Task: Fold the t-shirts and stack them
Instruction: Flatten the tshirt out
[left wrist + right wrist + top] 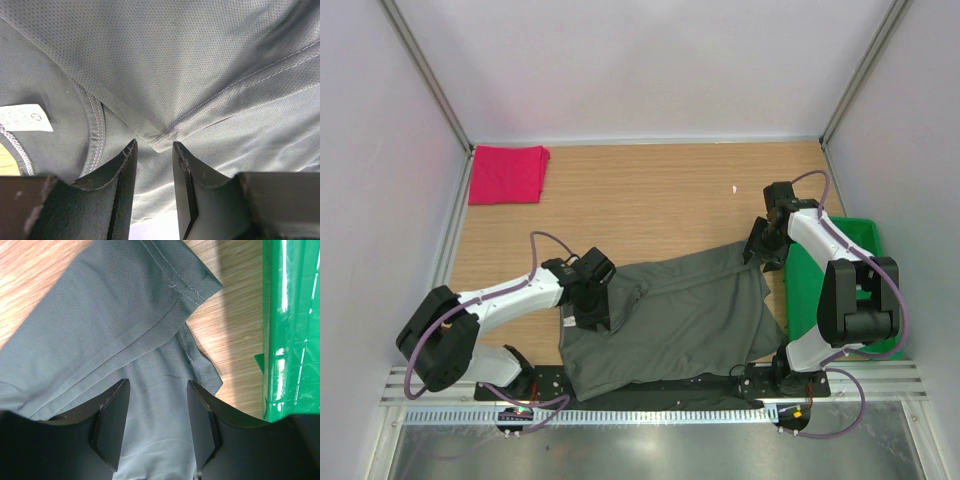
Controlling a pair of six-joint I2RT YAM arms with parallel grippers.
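Observation:
The dark grey-olive t-shirt [680,320] lies spread and rumpled on the table's near middle. My left gripper [592,298] is down on its left part, near the collar. In the left wrist view the left gripper [154,145] is narrowly open, with a raised fold of the grey shirt [200,65] between the tips. My right gripper [761,250] is at the shirt's far right corner. In the right wrist view the right gripper [157,382] is open over the shirt's hemmed edge [150,315]. The pinkish-red t-shirt [507,173] lies folded at the far left corner.
A green plastic tray [842,270] stands at the right edge beside the right arm, and shows in the right wrist view [292,340]. A white label [25,118] sits inside the grey collar. Bare wood [650,200] lies between the two shirts. White walls enclose the table.

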